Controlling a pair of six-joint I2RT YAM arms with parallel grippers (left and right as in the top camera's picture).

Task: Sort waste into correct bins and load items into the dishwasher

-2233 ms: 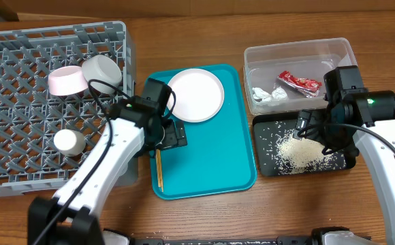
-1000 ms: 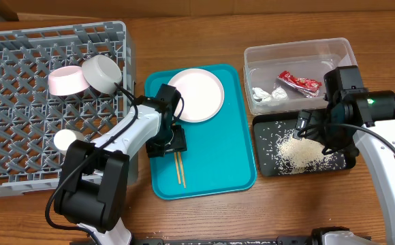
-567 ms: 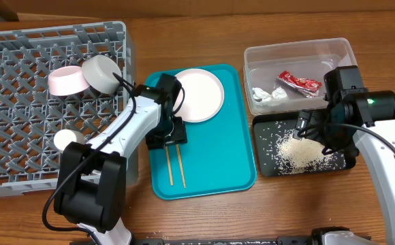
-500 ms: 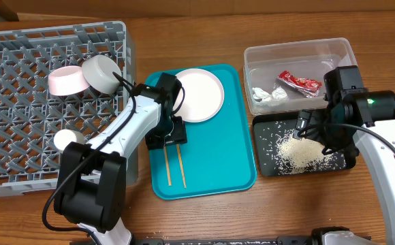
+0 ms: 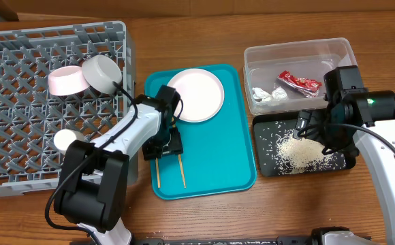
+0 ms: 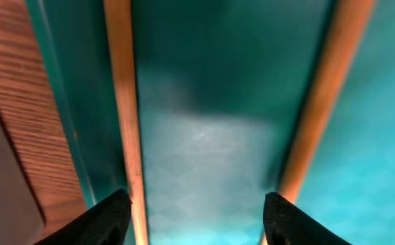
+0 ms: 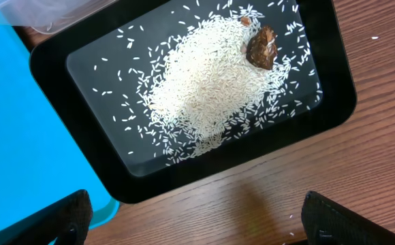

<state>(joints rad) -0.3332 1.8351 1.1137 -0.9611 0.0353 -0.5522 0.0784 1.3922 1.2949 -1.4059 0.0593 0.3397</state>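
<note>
Left wrist view: two thin wooden chopsticks lie apart on the flat teal plastic tray, at its 7 o'clock corner. One lies beside each fingertip of the left gripper, which is half-open and gripping nothing. The right gripper, spread wide and empty, hangs above the black rectangular tray.

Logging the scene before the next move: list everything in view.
dish rack: one, grey, left of table
bowl: one, pink, in the rack
second bowl: one, grey-green, in the rack beside the pink one
cup: one, white, in the rack
teal tray: one, centre
plate: one, white, on the teal tray
chopsticks: two, wooden, lying apart on the teal tray
tub: one, clear, right rear
wrapper: one, red, in the tub
napkin: one, white, in the tub
black tray: one, right front
rice: loose white pile, in the black tray
scrap: one, brown, on the rice
left gripper: open, low over the chopsticks
right gripper: open, above the black tray
</note>
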